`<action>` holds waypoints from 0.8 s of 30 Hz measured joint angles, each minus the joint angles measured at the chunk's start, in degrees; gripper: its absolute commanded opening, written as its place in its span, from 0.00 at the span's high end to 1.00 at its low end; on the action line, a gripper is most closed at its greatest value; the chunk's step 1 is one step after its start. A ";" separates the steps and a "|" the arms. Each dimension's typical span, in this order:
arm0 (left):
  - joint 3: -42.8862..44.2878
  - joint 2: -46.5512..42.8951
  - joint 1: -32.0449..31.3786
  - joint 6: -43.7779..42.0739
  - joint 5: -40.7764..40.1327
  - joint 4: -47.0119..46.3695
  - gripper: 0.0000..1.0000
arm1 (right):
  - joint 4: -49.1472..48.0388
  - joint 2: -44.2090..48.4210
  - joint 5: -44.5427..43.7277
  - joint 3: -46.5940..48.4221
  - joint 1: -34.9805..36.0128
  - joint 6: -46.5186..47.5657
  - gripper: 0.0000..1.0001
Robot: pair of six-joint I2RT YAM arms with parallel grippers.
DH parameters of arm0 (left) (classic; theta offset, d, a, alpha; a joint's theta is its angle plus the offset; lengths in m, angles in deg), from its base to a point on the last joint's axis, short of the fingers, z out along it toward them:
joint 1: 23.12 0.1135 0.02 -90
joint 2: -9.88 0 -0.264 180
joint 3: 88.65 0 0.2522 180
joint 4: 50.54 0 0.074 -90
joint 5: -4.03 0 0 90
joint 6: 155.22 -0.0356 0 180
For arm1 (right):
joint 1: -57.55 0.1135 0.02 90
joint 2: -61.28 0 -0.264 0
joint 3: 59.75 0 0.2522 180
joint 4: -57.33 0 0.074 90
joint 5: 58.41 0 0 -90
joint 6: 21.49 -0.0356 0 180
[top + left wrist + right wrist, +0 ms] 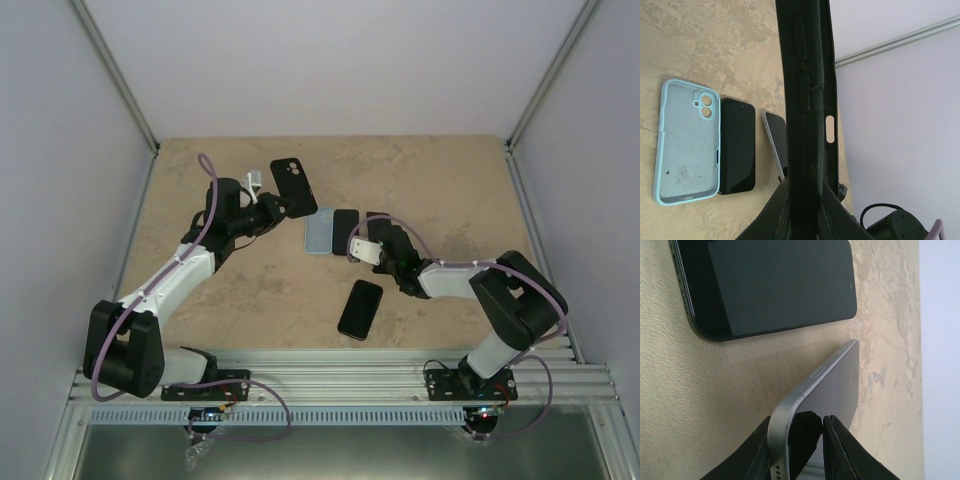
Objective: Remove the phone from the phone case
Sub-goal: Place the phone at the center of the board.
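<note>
The left claw (pixel 275 207) is pressed together on the lower end of the black rubbery phone case (pixel 807 75). It holds the case edge-on above the beige mottled tabletop (pixel 700 390), and the case looks empty. The grey metal-rimmed phone (pixel 840 385) sits between the fingers of the right claw (pixel 805 435), tilted, with its far corner down on the table. I cannot tell whether those fingers are pinching it or only cradling it.

The job now appears to be laying the phone down. It is best to lower the raised end until the phone lies flat before spreading the fingers fully. A strip of table should stay between it and the glossy black phone (pixel 770 280) ahead of the claw. Then the claw can draw straight back, so a pad does not drag the phone sideways.
</note>
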State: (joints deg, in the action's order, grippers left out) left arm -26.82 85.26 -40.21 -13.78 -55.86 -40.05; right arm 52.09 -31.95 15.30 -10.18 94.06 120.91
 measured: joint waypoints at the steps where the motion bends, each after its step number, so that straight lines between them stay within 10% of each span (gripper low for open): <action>1: 0.00 0.00 0.00 0.00 0.00 0.00 1.00 | -0.37 -0.42 0.02 0.00 0.00 0.00 0.75; 24: 0.00 0.02 0.52 -0.24 -0.04 0.20 1.00 | -4.92 -4.98 0.68 0.15 -0.26 0.11 0.73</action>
State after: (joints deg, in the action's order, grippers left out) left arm -26.82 85.28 -39.68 -14.02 -55.90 -39.85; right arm 47.17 -36.94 15.98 -10.02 93.80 121.02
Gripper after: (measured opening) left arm 0.094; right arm 0.275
